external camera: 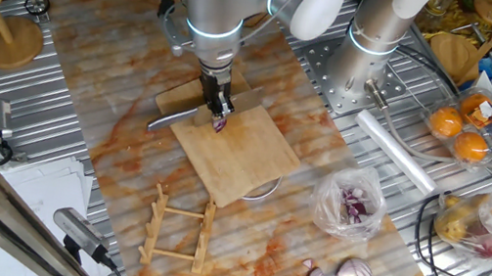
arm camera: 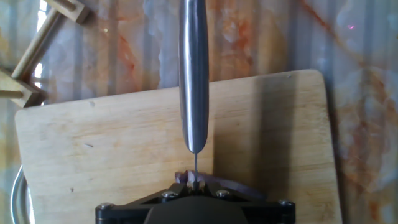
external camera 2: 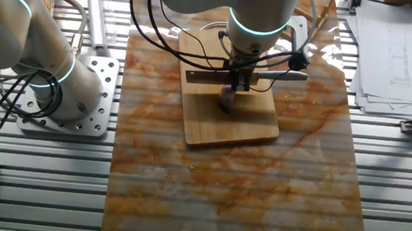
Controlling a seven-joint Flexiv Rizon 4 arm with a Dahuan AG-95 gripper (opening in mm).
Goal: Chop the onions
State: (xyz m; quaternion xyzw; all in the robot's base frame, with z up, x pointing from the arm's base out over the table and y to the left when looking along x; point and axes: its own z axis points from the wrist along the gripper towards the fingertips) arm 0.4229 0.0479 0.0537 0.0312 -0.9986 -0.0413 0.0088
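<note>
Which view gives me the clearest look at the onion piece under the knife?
The other fixed view: the onion wedge shows on the cutting board just below the gripper. One fixed view shows only a small purple speck. The hand view shows just a sliver behind the knife.

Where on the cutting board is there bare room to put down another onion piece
The cutting board is bare from the onion wedge toward the wooden rack. It is crowded at the wedge, where the gripper holds the knife.
</note>
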